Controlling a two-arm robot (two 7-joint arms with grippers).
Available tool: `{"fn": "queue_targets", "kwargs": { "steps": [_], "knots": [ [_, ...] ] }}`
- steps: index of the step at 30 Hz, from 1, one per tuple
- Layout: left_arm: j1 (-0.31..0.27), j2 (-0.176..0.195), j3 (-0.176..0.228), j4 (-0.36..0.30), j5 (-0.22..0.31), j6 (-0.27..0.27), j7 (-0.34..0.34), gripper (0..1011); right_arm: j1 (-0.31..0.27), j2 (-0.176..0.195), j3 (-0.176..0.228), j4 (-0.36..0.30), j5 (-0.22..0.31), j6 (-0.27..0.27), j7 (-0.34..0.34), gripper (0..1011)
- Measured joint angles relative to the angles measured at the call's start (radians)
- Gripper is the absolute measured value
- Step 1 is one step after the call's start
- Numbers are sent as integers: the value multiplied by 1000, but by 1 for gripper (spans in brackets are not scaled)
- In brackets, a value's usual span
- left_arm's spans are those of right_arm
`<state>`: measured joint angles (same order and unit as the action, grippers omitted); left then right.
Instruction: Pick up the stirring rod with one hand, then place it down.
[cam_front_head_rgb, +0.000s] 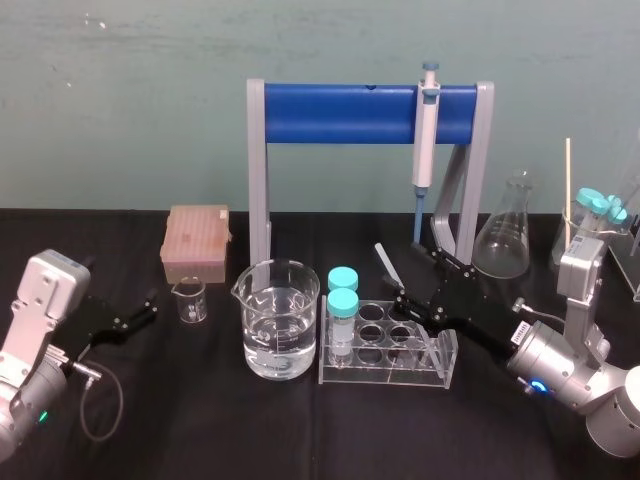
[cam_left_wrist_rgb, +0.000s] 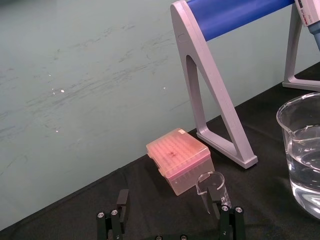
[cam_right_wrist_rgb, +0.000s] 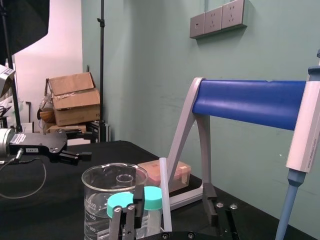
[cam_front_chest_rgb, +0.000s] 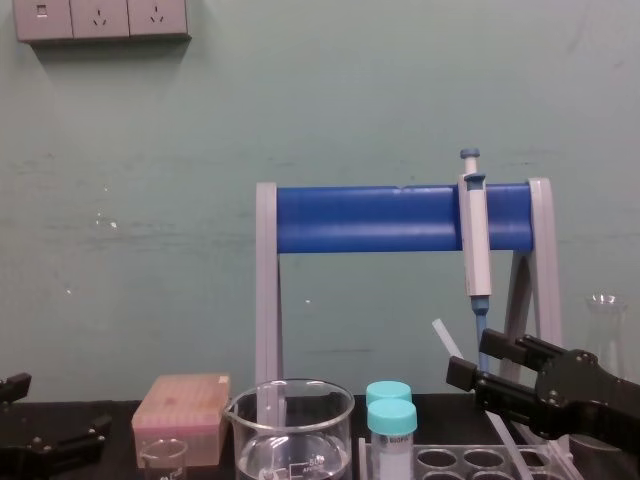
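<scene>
The stirring rod (cam_front_head_rgb: 386, 263) leans steeply, its lower end down in the right end of the clear tube rack (cam_front_head_rgb: 385, 376) and its upper end tilted toward the water beaker (cam_front_head_rgb: 280, 320). The right gripper (cam_front_head_rgb: 420, 280) hangs over the rack, its fingers spread either side of the rod. The left gripper (cam_front_head_rgb: 140, 312) sits open near the table's left edge.
</scene>
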<state>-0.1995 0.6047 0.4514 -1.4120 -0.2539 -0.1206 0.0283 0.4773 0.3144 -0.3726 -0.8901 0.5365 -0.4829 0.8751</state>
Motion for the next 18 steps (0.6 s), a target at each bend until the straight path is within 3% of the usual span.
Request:
{"fn": "queue_targets", "kwargs": {
  "steps": [4,9,13,18],
  "knots": [
    [0,0,0,0,0,0,0,1000,0,0,0,0,0,0,0,865],
    [0,0,0,0,0,0,0,1000,-1,0,0,-2,-1,0,0,976],
    [0,0,0,0,0,0,0,1000,-21,-1,25,-85,17,-2,-29,1000],
    [0,0,0,0,0,0,0,1000,-54,-12,88,-180,16,-32,-148,1000]
  ]
}}
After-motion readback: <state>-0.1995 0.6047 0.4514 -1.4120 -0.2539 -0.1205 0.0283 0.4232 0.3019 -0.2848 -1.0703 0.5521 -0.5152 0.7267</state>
